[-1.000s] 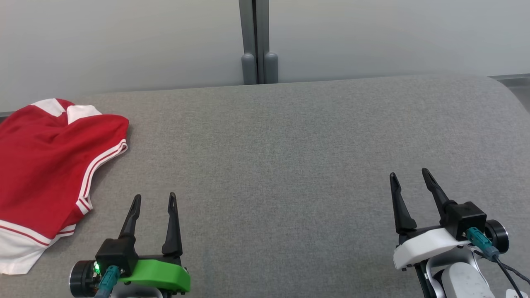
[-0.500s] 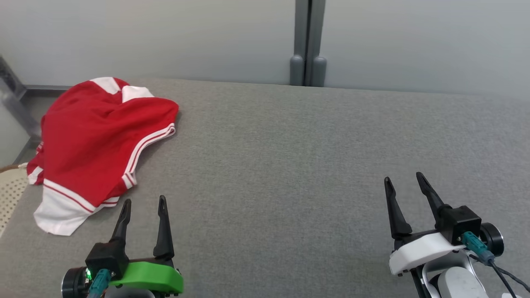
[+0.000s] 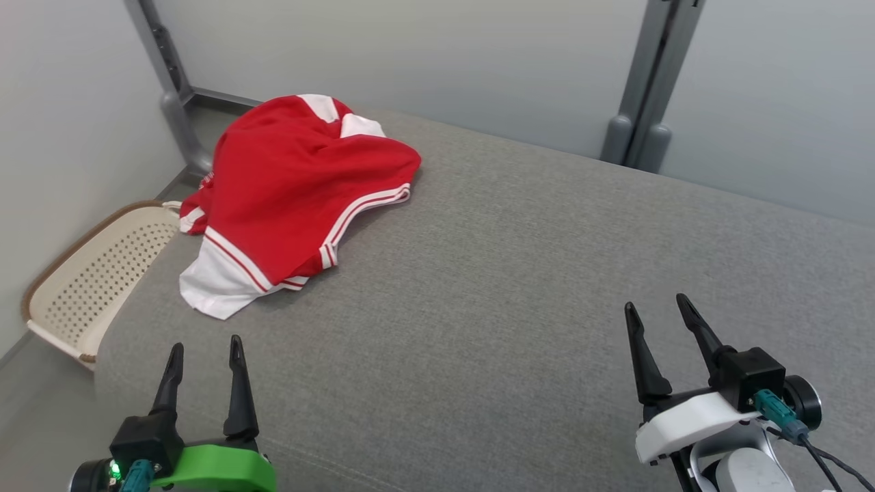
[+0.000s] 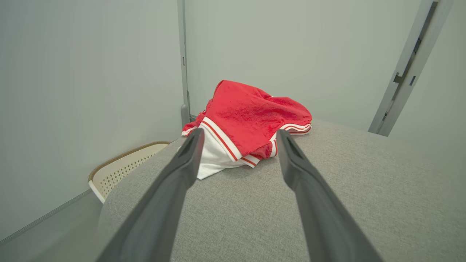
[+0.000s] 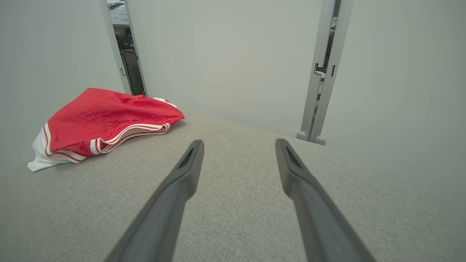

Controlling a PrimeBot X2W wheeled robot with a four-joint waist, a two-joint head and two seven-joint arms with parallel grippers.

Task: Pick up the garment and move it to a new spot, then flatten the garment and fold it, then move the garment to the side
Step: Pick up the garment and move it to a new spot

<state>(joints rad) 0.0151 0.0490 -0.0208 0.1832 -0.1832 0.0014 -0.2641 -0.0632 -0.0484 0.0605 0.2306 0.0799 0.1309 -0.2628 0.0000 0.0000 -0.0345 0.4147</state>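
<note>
there, crumpled red garment [image 3: 301, 178] on coarse grey, seemingly woven surface [image 3: 513, 273]

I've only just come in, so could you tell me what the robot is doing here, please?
Nothing is held yet. The red and white garment lies crumpled at the far left of the grey cushioned surface, near a perforated basket. The left gripper and right gripper hover open and empty, the left pointing at the garment.

Cream perforated plastic basket w/ brown rim [image 3: 96, 273]: right part hidden behind grey fabric-covered surface [image 3: 547, 287]. Crumpled red-and-white garment [image 3: 294, 184]: underside & far folds hidden, type can't tell.
</note>
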